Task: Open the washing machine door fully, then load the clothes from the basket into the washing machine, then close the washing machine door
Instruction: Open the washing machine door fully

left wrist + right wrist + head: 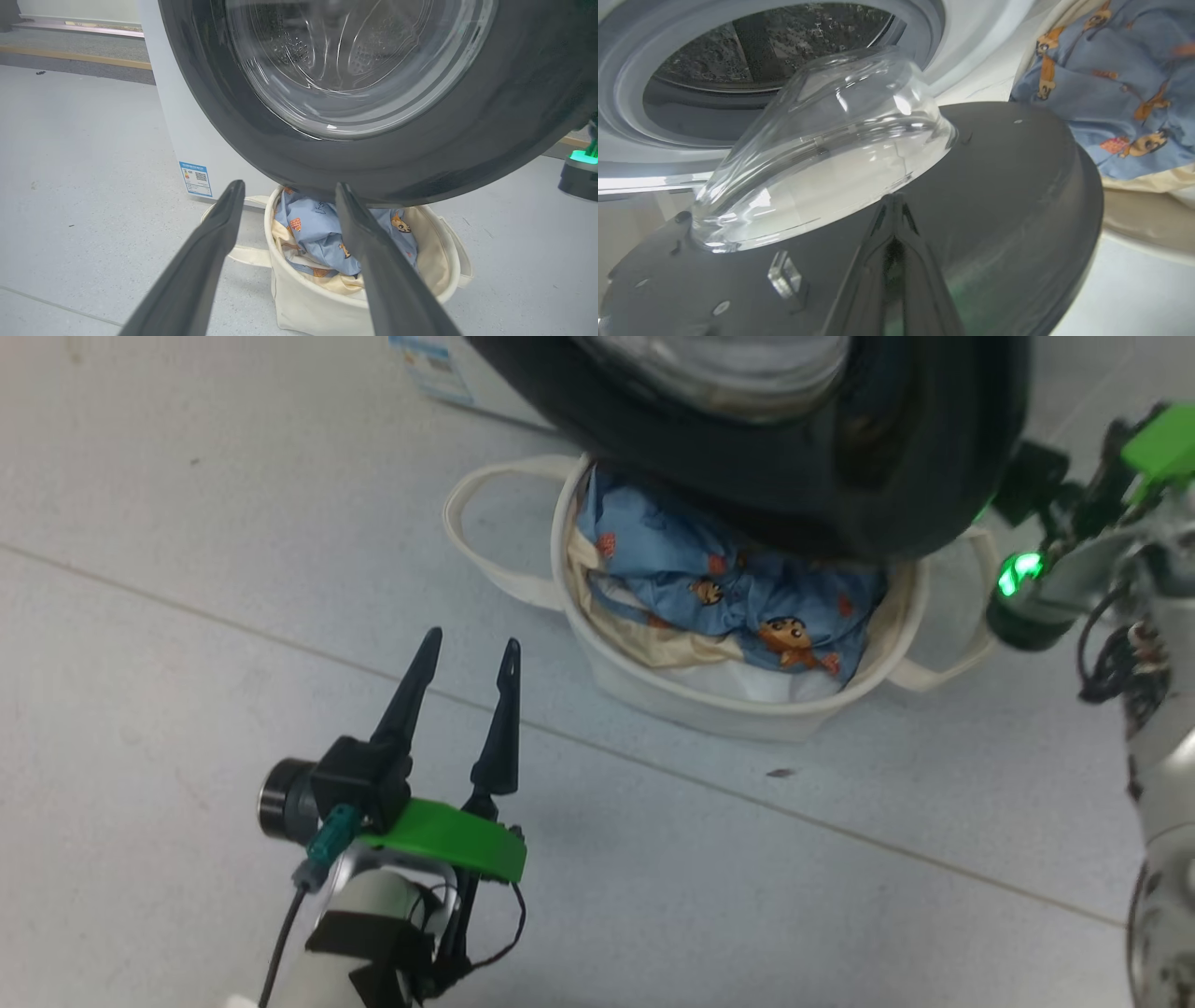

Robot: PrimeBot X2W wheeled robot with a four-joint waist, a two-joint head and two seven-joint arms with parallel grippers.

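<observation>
The washing machine door, a black ring around a clear glass bowl, stands swung out over the basket. The cream basket holds the clothes, blue cartoon-print fabric over a beige garment. My left gripper is open and empty, high over the floor to the left of the basket; in its wrist view the fingers frame the basket and the door. My right gripper is shut on nothing, its tip at the door's inner face beside the glass bowl. Behind it gapes the washing machine's grey-rimmed opening.
The washing machine's white front carries a blue QR sticker just left of the basket. My right arm, lit green, reaches in behind the door's right edge. Pale tiled floor stretches out to the left.
</observation>
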